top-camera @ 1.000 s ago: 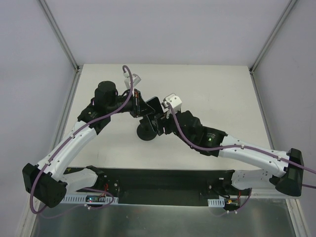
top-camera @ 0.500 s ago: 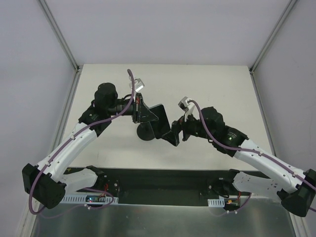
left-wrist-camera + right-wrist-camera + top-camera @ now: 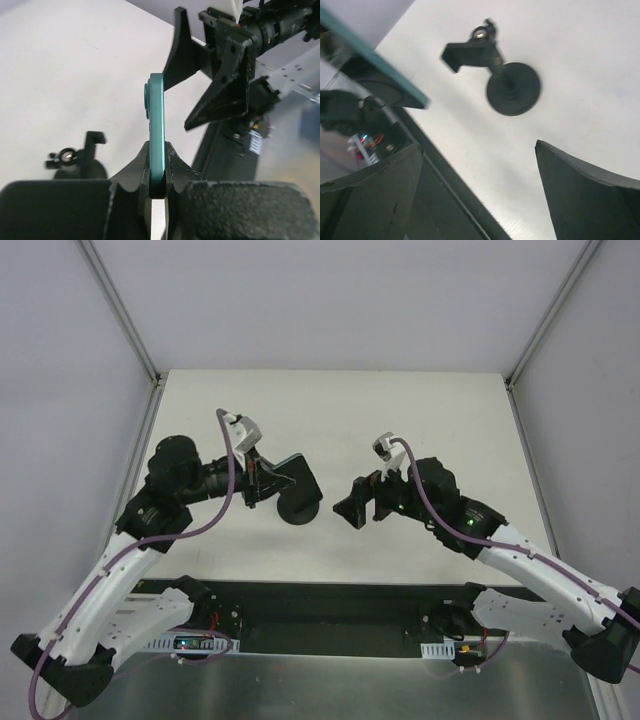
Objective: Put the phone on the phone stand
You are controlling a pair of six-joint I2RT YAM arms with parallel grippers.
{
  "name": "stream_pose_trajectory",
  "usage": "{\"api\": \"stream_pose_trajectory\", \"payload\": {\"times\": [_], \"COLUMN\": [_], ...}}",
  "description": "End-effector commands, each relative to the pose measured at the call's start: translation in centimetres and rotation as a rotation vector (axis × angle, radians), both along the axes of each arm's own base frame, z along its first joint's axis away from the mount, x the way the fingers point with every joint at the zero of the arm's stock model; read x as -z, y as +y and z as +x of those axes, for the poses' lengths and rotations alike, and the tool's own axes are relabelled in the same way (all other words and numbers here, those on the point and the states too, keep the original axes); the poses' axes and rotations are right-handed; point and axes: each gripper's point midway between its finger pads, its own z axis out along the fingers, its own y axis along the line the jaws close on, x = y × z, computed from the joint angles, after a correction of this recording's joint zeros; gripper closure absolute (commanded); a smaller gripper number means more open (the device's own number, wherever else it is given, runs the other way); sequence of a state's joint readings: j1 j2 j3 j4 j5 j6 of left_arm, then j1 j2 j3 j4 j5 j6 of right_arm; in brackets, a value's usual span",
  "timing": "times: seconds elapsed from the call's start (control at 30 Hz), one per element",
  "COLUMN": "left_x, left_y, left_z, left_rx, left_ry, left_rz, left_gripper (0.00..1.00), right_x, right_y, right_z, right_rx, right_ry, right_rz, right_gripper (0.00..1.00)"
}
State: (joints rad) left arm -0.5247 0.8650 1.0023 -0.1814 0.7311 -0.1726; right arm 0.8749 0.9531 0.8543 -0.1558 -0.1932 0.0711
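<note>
The phone (image 3: 288,476) is a thin dark slab with a teal edge. My left gripper (image 3: 262,484) is shut on one end and holds it in the air above and in front of the phone stand (image 3: 299,510). In the left wrist view the phone (image 3: 157,125) stands edge-on between the jaws of my left gripper (image 3: 159,157), with the stand (image 3: 82,157) low on the left. My right gripper (image 3: 354,506) is open and empty, to the right of the stand. The right wrist view shows the stand (image 3: 512,89), its forked bracket (image 3: 470,53) and the phone's corner (image 3: 375,67).
A black strip (image 3: 330,605) runs along the table's near edge, where the arm bases are bolted. Metal rails (image 3: 140,430) border the pale tabletop at left and right. The right gripper (image 3: 222,82) shows beyond the phone in the left wrist view.
My right gripper has drawn away from the phone to the right and stands open. My left arm has pulled back to the left with the phone still in its grip.
</note>
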Motion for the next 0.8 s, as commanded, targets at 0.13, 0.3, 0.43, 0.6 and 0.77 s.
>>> {"api": "stream_pose_trajectory", "payload": {"times": [0.13,0.3,0.43,0.6,0.77], "left_x": [-1.9,-2.0,-2.1,-2.2,-1.8], "left_y": [5.4,8.3,11.0,11.0,9.9], "left_z": [0.9,2.6,4.0,3.7,3.5], "left_rx": [-0.305,-0.51,-0.687,-0.685,-0.634], "left_ry": [-0.369,-0.384,-0.401,-0.42,-0.383], "left_rz": [-0.003,-0.006,-0.009,-0.032,-0.045], "left_gripper": [1.0,1.0,1.0,1.0,1.0], "right_x": [-1.0,-1.3,-0.6,-0.7,-0.1], "right_y": [-1.5,0.7,3.9,6.5,7.5], "right_z": [5.6,7.1,7.6,7.4,7.7], "right_rx": [0.239,0.237,0.216,0.176,0.154], "right_ry": [-0.147,-0.245,-0.291,-0.349,-0.36], "right_rz": [-0.172,-0.221,-0.168,-0.07,-0.088], "right_gripper": [0.04,0.16,0.41,0.57,0.53]}}
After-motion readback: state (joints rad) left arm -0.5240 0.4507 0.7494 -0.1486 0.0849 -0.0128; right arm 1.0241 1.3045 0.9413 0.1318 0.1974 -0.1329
